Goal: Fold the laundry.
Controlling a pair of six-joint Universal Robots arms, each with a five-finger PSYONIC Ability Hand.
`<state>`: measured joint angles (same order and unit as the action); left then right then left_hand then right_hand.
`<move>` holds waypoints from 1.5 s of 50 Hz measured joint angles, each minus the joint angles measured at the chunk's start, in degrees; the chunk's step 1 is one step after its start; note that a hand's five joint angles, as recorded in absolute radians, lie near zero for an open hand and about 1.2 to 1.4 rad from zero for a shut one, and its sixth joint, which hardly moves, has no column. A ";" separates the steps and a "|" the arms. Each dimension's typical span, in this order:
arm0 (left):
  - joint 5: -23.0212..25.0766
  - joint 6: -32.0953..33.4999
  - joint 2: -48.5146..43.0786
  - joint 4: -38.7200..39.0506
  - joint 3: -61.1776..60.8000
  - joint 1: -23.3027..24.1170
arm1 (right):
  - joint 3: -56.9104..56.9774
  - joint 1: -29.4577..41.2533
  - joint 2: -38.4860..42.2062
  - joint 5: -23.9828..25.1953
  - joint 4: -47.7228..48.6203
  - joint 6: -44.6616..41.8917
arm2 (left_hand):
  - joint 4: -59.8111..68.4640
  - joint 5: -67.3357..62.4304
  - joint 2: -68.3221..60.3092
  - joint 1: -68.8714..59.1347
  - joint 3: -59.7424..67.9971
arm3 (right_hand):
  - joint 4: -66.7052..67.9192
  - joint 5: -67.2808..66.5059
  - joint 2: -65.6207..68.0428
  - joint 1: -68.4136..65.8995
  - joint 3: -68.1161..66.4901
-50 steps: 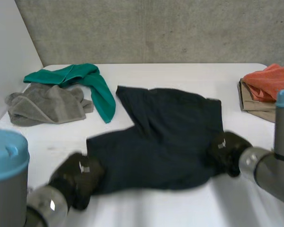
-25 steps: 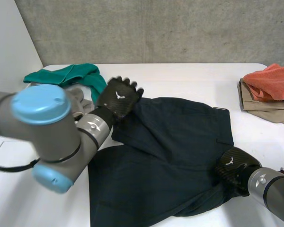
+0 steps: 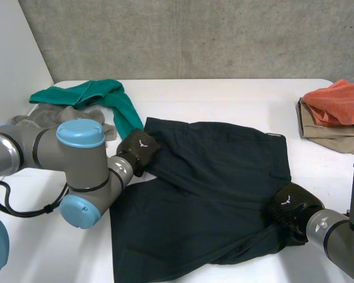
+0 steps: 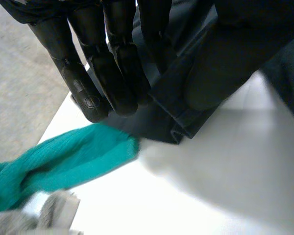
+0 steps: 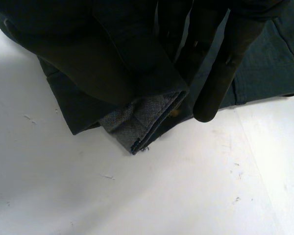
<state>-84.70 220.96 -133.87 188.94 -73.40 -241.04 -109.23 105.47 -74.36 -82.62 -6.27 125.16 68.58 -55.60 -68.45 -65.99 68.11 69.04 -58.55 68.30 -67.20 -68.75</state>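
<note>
A dark navy garment (image 3: 212, 188) lies spread over the middle of the white table (image 3: 224, 94), its near part bunched and folded. My left hand (image 3: 138, 150) sits on the garment's left edge, close to its far-left corner. In the left wrist view that hand (image 4: 112, 63) pinches a hemmed edge of the dark cloth (image 4: 171, 122) between fingers and thumb. My right hand (image 3: 292, 206) is at the garment's near-right edge. In the right wrist view it (image 5: 220, 68) grips a folded corner of the cloth (image 5: 137, 122), whose grey lining shows.
A green cloth (image 3: 115, 103) and a grey towel (image 3: 47, 115) lie at the far left, the green one just beyond my left hand (image 4: 63, 166). An orange cloth (image 3: 339, 100) rests on a tan folded stack (image 3: 318, 132) at the right edge.
My left hand left the garment's near-left corner, swung to the far-left corner with fingers spread, then came down onto the left edge and closed on it. The right hand barely shifted.
</note>
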 measured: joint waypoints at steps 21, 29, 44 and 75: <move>-17.09 0.43 6.95 0.80 -8.65 1.46 | 0.43 1.03 -0.12 0.11 -0.10 6.84 | -28.62 25.80 29.63 30.40 -28.96 | 0.00 -0.01 0.00 0.00 0.00; -18.59 -1.14 14.08 0.29 -11.80 2.80 | 0.55 0.95 -0.19 0.24 -0.01 7.54 | -45.54 42.59 44.82 43.15 -44.11 | 0.00 -0.01 0.00 0.00 0.00; -10.82 -17.58 39.24 -15.81 -33.63 10.95 | 1.50 0.92 -0.18 -0.06 0.93 11.84 | -45.54 42.59 44.82 43.15 -44.11 | 0.01 -0.01 0.00 0.00 0.00; -9.69 -20.78 25.53 0.59 -20.74 7.77 | 11.22 1.05 0.34 -0.42 2.04 13.23 | 0.01 -1.31 -0.07 0.31 -0.05 | -0.01 -0.01 0.00 0.00 0.00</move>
<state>-94.39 200.17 -108.34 189.53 -94.15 -233.27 -98.02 106.52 -74.01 -83.04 -4.23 138.38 68.60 -56.91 -68.52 -65.69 68.07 69.03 -58.56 68.30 -67.20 -68.75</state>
